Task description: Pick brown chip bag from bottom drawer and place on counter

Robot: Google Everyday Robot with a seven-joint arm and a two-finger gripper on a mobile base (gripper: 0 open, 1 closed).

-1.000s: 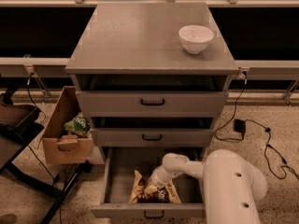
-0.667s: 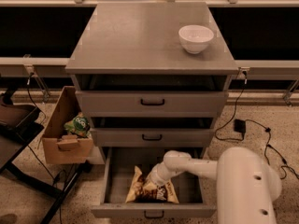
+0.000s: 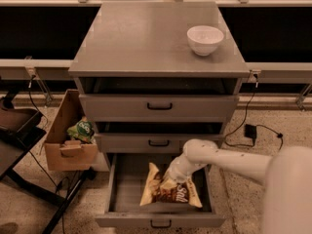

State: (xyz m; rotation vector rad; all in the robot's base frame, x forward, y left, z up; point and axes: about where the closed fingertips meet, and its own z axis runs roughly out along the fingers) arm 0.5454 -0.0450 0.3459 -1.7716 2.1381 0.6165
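The bottom drawer [image 3: 122,199] of the grey cabinet is pulled open. The brown chip bag [image 3: 168,191], dark brown with pale yellow ends and white script, hangs from my gripper over it towards the right. My white arm reaches in from the lower right, and my gripper [image 3: 171,178] is raised above the drawer floor, holding the bag by its top. The counter [image 3: 141,38] is the flat grey top of the cabinet.
A white bowl [image 3: 205,39] stands on the counter's right side. The two upper drawers [image 3: 159,106] are slightly open. A cardboard box [image 3: 68,135] with a small green snack bag [image 3: 82,129] sits left of the cabinet. A black stand [image 3: 19,140] and cables are on the floor.
My arm has shifted to the right and risen slightly in the view. The gripper stays on the chip bag, which has moved up with it.
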